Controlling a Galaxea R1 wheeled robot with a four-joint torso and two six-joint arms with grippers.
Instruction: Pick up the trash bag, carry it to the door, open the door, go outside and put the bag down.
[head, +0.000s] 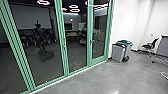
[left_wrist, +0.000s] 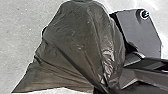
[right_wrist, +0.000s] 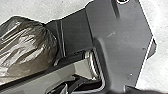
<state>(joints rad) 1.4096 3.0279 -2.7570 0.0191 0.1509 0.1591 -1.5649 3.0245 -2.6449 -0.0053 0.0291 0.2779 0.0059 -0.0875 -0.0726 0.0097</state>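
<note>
The dark trash bag (left_wrist: 80, 47) is beside the robot's base, over the pale floor (head: 100, 80), its thin plastic creased and shiny, pulled out to a pointed corner. How far it is from the green-framed glass door (head: 93, 60), I cannot tell. Nor can I tell whether the left gripper or the right gripper is open, closed or gripping the bag.

To the left of the door run glass panels (head: 75, 47) in the same green framing; a pale screen (head: 27, 17) shows through them. Just right of the door are a grey bin (head: 117, 53) and a green-lidded bin (head: 128, 47). Farther right of it are a dark chair (head: 148, 47) and a desk (head: 162, 47).
</note>
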